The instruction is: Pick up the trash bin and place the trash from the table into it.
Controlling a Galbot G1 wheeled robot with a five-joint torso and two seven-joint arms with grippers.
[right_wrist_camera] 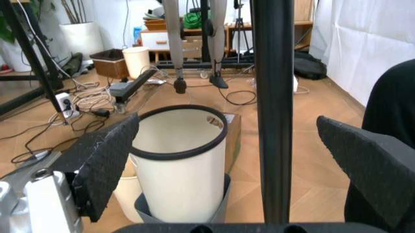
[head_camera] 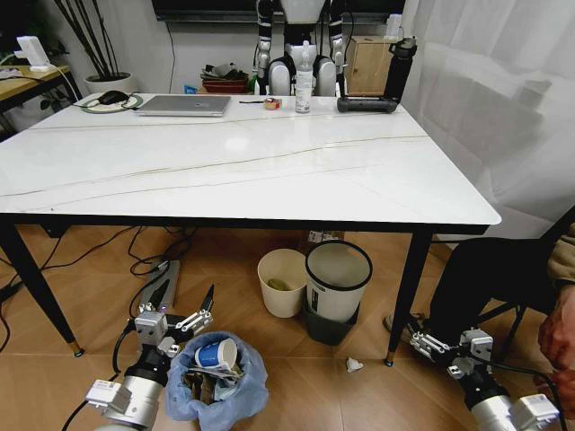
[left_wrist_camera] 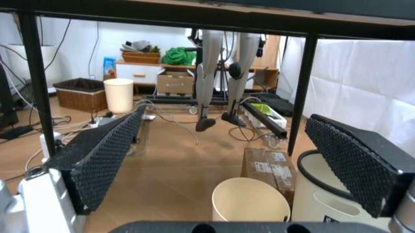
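The trash bin [head_camera: 218, 381], wrapped in a baggy light-blue liner, stands on the floor in front of the table [head_camera: 225, 162]. Inside it lie a blue paper cup [head_camera: 216, 353] and other litter. My left gripper [head_camera: 185, 305] hovers open just above the bin's rim on its left side, holding nothing; the left wrist view shows its pads [left_wrist_camera: 104, 155] spread wide. My right gripper [head_camera: 424, 345] hangs low near the table's front right leg [right_wrist_camera: 275, 111], open and holding nothing. A white tissue [head_camera: 354, 364] lies on the floor.
A cream bucket [head_camera: 281, 282] and a black-rimmed basket [head_camera: 338, 278] stand under the table. A laptop [head_camera: 184, 105], a bottle [head_camera: 304, 85] and a black device [head_camera: 370, 103] sit along the far edge. A seated person's leg [head_camera: 485, 278] is at the right.
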